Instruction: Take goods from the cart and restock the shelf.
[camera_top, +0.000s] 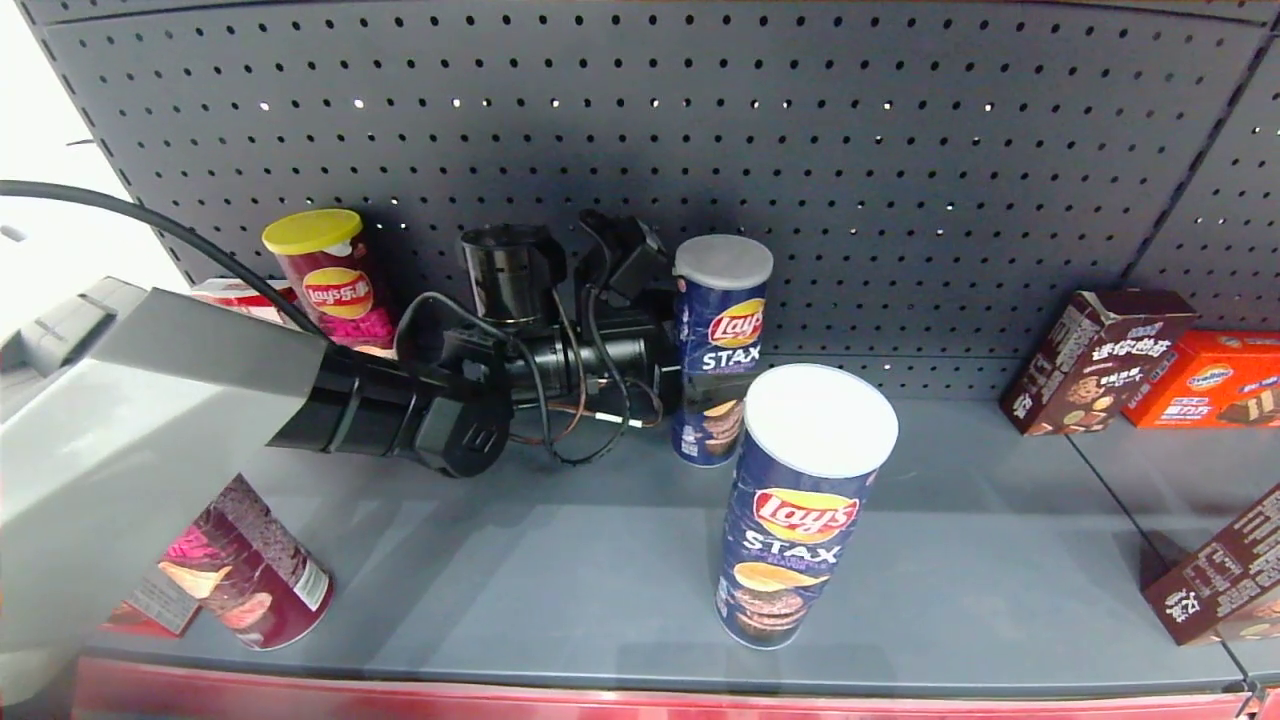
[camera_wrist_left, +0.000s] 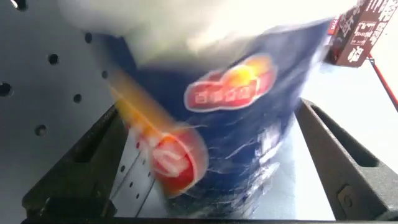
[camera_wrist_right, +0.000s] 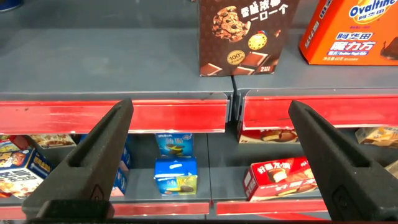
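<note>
Left gripper (camera_wrist_left: 209, 107): I saw its fingers on both sides of the blue cylindrical can (camera_top: 722, 300); clamped or not, I could not tell.
Right gripper (camera_wrist_right: 210, 106): black wedge fingers stood wide apart.

The rear can (camera_top: 722, 330) and front can (camera_top: 800, 520) are navy blue with white lids and red-and-yellow logos. The maroon can (camera_top: 338, 290) has a yellow lid. The pegboard (camera_top: 900, 150) is grey, dotted with holes; the shelf (camera_top: 1000, 570) is plain grey.

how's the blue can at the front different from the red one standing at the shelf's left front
The front blue can stands upright; the red can stands upright too. The blue can is blue with a white lid; the red can is maroon and pink. Both are chip tubes near the shelf's front edge.
</note>
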